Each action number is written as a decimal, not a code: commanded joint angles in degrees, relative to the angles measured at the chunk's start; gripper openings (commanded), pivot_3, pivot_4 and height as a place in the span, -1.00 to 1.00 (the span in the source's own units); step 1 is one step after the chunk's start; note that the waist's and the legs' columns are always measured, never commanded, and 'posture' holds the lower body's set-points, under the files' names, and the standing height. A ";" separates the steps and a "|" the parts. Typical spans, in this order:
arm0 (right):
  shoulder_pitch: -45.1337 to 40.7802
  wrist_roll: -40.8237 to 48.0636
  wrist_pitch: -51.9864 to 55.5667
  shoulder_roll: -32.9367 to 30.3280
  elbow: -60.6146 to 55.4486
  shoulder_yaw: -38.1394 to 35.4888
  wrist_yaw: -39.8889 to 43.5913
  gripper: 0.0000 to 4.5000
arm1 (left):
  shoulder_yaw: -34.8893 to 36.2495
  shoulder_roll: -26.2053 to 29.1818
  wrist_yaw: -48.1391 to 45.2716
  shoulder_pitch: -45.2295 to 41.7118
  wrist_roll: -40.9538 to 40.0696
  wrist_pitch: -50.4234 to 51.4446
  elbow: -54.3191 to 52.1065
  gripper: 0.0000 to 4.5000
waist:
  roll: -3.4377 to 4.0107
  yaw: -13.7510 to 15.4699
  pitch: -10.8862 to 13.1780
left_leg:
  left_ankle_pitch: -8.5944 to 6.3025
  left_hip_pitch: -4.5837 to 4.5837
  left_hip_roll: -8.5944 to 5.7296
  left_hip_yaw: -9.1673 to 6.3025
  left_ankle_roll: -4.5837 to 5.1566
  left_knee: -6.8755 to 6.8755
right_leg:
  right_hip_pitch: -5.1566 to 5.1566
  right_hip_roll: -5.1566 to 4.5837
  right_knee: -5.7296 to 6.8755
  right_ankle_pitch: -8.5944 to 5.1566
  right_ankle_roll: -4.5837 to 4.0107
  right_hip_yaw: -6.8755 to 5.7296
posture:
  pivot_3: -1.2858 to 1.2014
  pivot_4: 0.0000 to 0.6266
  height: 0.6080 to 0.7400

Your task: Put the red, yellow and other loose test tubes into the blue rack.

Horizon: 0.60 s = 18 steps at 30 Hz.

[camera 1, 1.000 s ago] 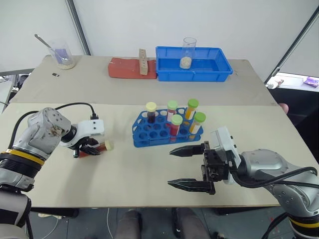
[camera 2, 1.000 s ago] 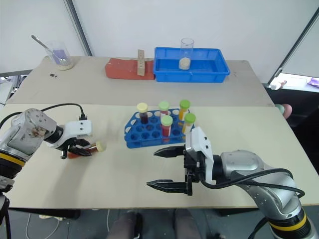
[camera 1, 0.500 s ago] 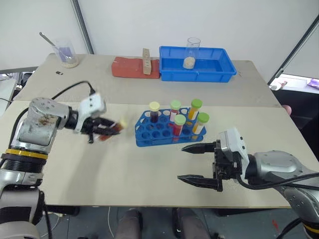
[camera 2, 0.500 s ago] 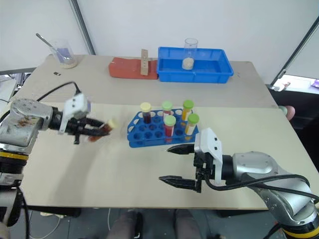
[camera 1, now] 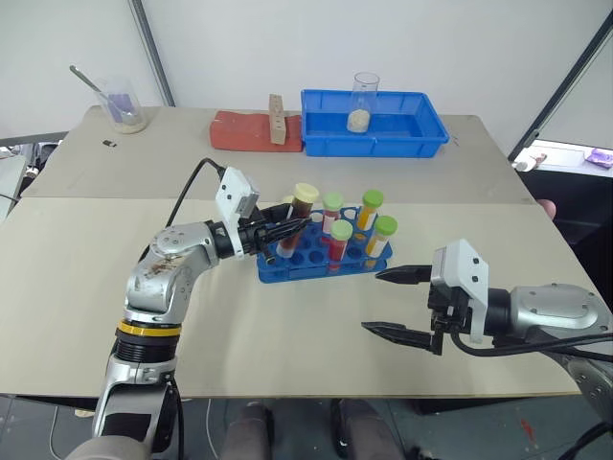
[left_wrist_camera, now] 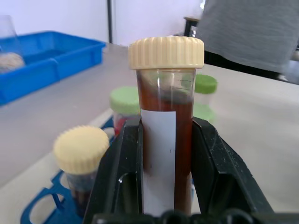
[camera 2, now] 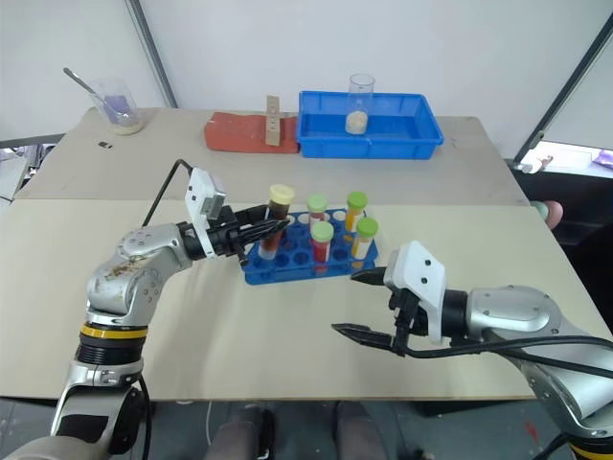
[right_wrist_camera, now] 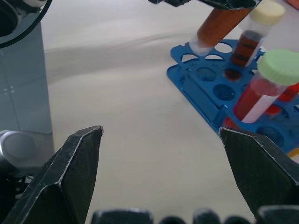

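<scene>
Over the near-left corner of the blue plastic test-tube rack [camera 1: 316, 251], in the left eye view, the left pincer [camera 1: 284, 230] is seen clamped shut on a cream-capped tube of dark red-brown liquid [camera 1: 297, 218]. A second ago that tube was gripped low over the bench [camera 1: 96, 287] well left of the rack; it has since been lifted and carried across, so pickup is done and only lowering into a hole seems left. The tube is tilted, base towards the rack. No other loose tube is seen on the bench, so this looks like the last one.

Right eye view: the right pincer [camera 2: 362, 305] is held wide open and empty, near the front right of the rack, apart from it. A blue plastic tray [camera 2: 421, 134] with a glass beaker [camera 2: 360, 103], a red brick-like block [camera 2: 233, 131] and a second beaker with a spoon [camera 2: 117, 105] stand far back, out of the way.

Left wrist view: the tube's white label sits between the two black fingers [left_wrist_camera: 212, 163], cap well above them. Another cream-capped tube [left_wrist_camera: 81, 151] stands racked just beside, with green-capped tubes [left_wrist_camera: 125, 103] behind; these crowd the approach.

Right wrist view: the tube's base hangs just above the empty front-corner holes, not yet inserted. Straightening is probably needed first.
</scene>
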 commanded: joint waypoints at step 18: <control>1.09 3.04 2.91 -0.30 -3.65 -4.66 -4.38 0.97 | -4.53 -4.92 3.08 1.83 3.84 -13.33 8.66 -0.60 | 0.00 -0.01 0.00 | 0.00 0.00 0.00 -0.01 0.00 0.00 | 0.02 -0.01 -0.03 0.01 0.01 0.00 | 0.03 -0.52 1.00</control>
